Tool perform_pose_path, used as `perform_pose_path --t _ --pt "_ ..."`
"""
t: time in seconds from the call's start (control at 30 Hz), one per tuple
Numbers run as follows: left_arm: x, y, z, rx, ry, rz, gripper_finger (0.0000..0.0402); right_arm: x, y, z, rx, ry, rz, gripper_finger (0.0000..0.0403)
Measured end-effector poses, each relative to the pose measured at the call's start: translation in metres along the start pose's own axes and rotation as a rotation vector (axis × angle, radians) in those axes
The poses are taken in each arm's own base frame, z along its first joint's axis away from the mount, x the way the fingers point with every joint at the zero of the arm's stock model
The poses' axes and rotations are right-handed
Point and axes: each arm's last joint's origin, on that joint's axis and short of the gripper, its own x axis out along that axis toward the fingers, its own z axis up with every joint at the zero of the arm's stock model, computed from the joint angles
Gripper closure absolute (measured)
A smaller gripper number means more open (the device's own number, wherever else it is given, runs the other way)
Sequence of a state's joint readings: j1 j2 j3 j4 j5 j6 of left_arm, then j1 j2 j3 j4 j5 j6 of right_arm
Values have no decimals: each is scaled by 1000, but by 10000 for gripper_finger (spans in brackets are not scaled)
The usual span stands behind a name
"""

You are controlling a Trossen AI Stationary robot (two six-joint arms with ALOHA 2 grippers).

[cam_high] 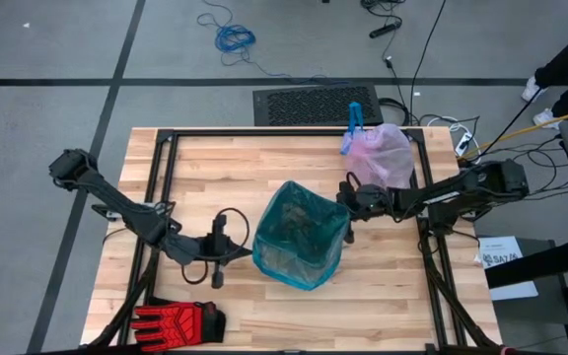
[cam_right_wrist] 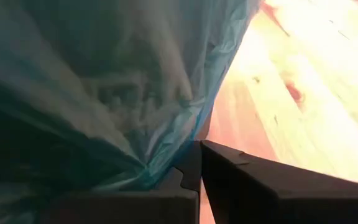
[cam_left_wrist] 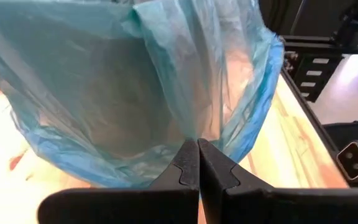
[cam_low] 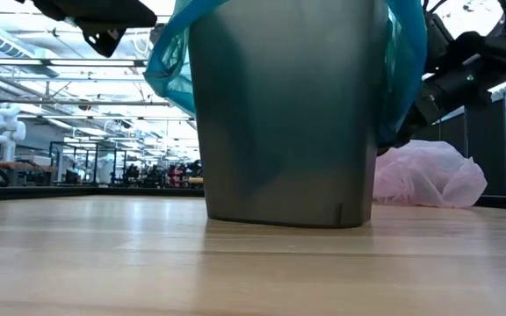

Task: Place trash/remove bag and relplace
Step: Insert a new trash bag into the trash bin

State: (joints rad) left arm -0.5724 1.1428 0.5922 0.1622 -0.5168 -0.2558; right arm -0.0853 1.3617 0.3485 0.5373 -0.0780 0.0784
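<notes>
A grey bin (cam_low: 284,114) stands upright at the table's middle, lined with a translucent teal bag (cam_high: 299,235) whose rim hangs over the bin's outside. My left gripper (cam_high: 248,250) is shut at the bag's left side. My right gripper (cam_high: 348,219) is shut at its right side. The pale pink bag (cam_high: 383,156), with a blue tie (cam_high: 355,120), lies bunched on the table at the far right. No trash shows in any view. My left gripper pinches a fold of the teal bag's overhanging film (cam_left_wrist: 190,134) at its fingertips, coming nearly level from the table's left. The film runs up from the tips in a gathered crease. My right gripper pinches the bag's overhang (cam_right_wrist: 160,163) on the bin's right side, slanting down from the right; creases run together at the tips.
A red-and-black glove (cam_high: 177,320) lies at the table's near left corner. Black frame rails (cam_high: 161,177) run along both sides of the table. Bare wood lies in front of the bin.
</notes>
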Motion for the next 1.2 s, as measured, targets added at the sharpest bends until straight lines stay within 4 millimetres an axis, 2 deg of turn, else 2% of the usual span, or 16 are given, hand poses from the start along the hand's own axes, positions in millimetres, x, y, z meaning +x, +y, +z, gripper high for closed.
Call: perform_pose_path --t 0.17,0.4,0.63,0.8,1.0,1.2 --pt "6 1 -7 23 39 32 402 -12 0 8 -11 -25 -56 403" --pt "14 10 -19 -26 122 134 402 -46 -2 13 -29 25 -277 403" --pt "13 12 -18 -25 125 144 402 -79 12 23 -51 -69 -377 403" --pt "1 16 -9 -45 100 135 402 -99 33 30 -26 -113 -341 403" --pt "-15 18 4 -86 24 99 402 -109 65 10 -21 -51 -312 403" --pt "-16 17 7 -100 1 87 402 -116 104 2 -9 -162 -239 403"
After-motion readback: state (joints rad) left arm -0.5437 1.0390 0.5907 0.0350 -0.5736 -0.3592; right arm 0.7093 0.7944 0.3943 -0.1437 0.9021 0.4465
